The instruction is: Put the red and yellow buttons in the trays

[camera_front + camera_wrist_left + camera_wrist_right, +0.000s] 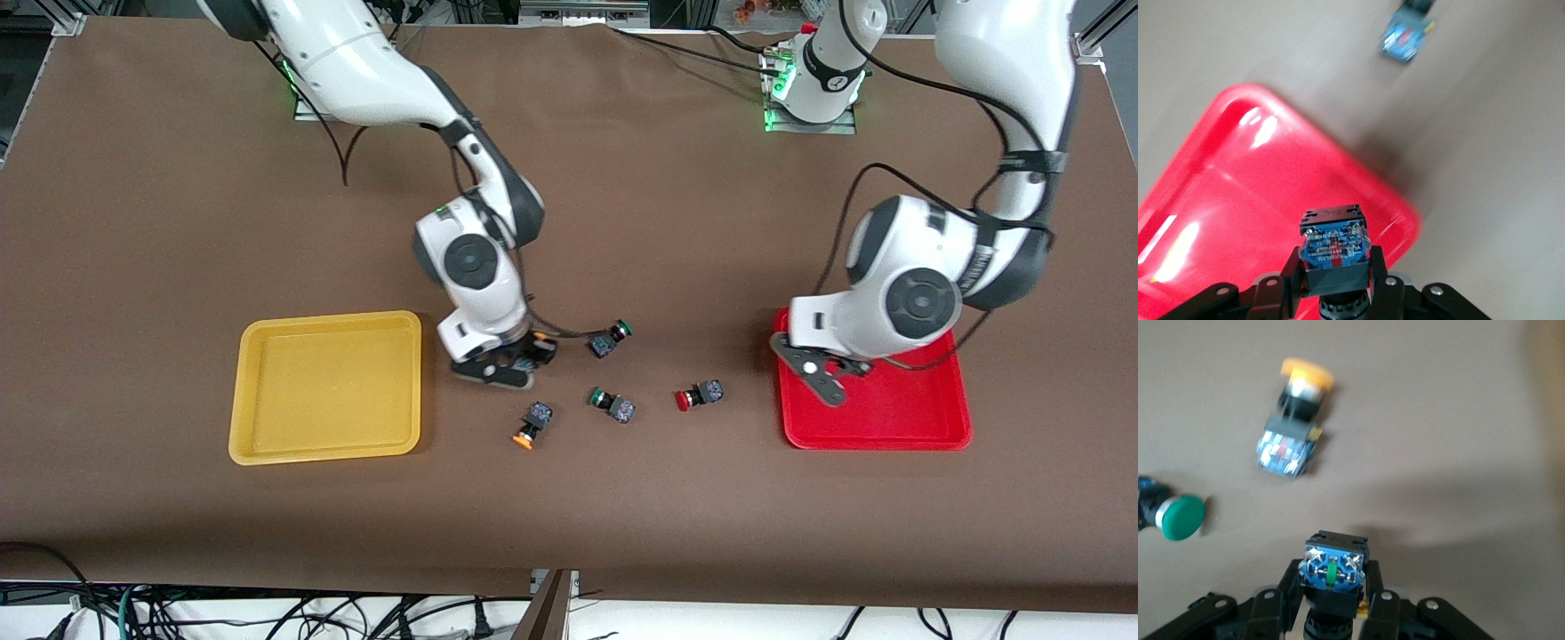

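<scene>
My left gripper hangs over the red tray at its corner toward the middle of the table. In the left wrist view it is shut on a dark-bodied button above the red tray; the button's cap is hidden. My right gripper is beside the yellow tray, low over the table. In the right wrist view it is shut on a button with a bit of orange-yellow showing. A yellow-capped button and a red-capped button lie on the table between the trays.
Two green-capped buttons lie on the brown table, one between the yellow-capped and red-capped ones, the other close beside my right gripper. A green cap shows in the right wrist view. The yellow tray holds nothing.
</scene>
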Motion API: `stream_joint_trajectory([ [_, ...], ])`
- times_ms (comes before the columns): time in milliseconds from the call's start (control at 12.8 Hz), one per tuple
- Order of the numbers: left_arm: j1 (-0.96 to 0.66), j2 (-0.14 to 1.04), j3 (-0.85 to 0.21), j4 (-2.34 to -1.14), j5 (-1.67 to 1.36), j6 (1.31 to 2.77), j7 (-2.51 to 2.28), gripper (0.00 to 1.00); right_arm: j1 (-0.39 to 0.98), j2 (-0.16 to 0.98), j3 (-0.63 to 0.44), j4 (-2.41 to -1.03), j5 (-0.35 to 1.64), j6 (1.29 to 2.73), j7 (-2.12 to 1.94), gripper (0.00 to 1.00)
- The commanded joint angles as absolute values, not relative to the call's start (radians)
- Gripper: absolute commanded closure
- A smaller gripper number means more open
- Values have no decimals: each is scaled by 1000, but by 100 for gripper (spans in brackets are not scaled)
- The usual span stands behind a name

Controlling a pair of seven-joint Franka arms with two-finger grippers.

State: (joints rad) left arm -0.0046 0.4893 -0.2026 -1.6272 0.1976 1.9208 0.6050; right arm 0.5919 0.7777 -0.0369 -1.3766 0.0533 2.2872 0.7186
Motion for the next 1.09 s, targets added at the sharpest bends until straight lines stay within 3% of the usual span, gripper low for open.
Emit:
stream_joint_trajectory([
  [0, 95, 531, -213, -1612, 279, 1926, 741, 87, 464, 693, -23, -1402, 60, 2189, 496, 80],
  [312, 179, 621, -215, -1632, 288, 2092, 932, 86, 281, 680, -25, -1416, 60, 2120, 194, 79],
  [391, 192, 647, -216, -1631, 288, 2118, 968, 82, 231, 687, -25, -1425, 60, 2120, 119, 79],
  [469, 198, 661, -216, -1631, 288, 2149, 988, 72, 192, 689, -25, -1436, 60, 2120, 59, 79],
  [547, 199, 664, -216, -1631, 287, 2155, 994, 52, 155, 715, -25, -1437, 60, 2123, 8, 79],
  [703, 195, 664, -222, -1632, 285, 2152, 996, 0, 89, 745, -25, -1437, 61, 2128, -52, 79],
  [1016, 183, 620, -277, -1602, 273, 2088, 930, 0, 31, 781, -23, -1459, 61, 2128, -69, 79],
])
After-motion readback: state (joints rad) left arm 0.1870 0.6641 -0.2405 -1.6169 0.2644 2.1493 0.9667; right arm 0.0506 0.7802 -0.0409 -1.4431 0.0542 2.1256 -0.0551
